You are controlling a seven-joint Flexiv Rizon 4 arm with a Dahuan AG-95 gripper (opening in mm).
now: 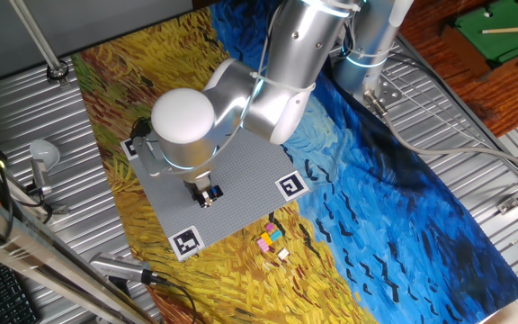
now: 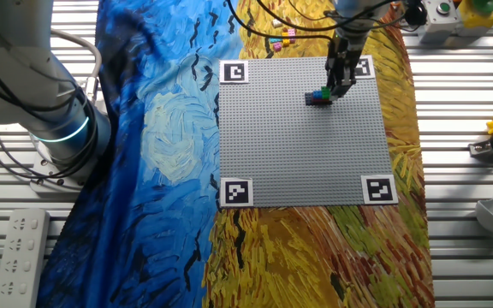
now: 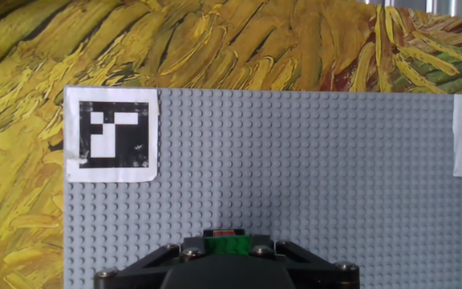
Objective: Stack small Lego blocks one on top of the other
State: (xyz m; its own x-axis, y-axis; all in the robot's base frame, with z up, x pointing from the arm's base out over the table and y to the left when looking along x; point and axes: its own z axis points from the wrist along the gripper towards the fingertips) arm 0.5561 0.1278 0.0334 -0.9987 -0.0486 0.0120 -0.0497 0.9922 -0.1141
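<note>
My gripper [image 1: 207, 193] is down on the grey baseplate [image 1: 241, 193], between its middle and one edge. In the hand view a small green Lego block [image 3: 227, 245] sits between the jaws, with a red block [image 3: 224, 234] just beyond it. The other fixed view shows the gripper [image 2: 330, 91] at a small cluster of blue, green and dark blocks [image 2: 318, 97] on the plate. The jaws look closed on the green block. Loose pink, yellow and white blocks [image 1: 270, 238] lie on the cloth off the plate's near corner; they also show in the other fixed view [image 2: 282, 37].
The baseplate has black-and-white tags at its corners [image 1: 292, 185] [image 3: 111, 134]. It lies on a painted yellow and blue cloth [image 1: 403, 198]. The arm's base [image 2: 50, 128] stands on the blue side. Metal grating surrounds the cloth, with tools at its edges [image 1: 43, 162].
</note>
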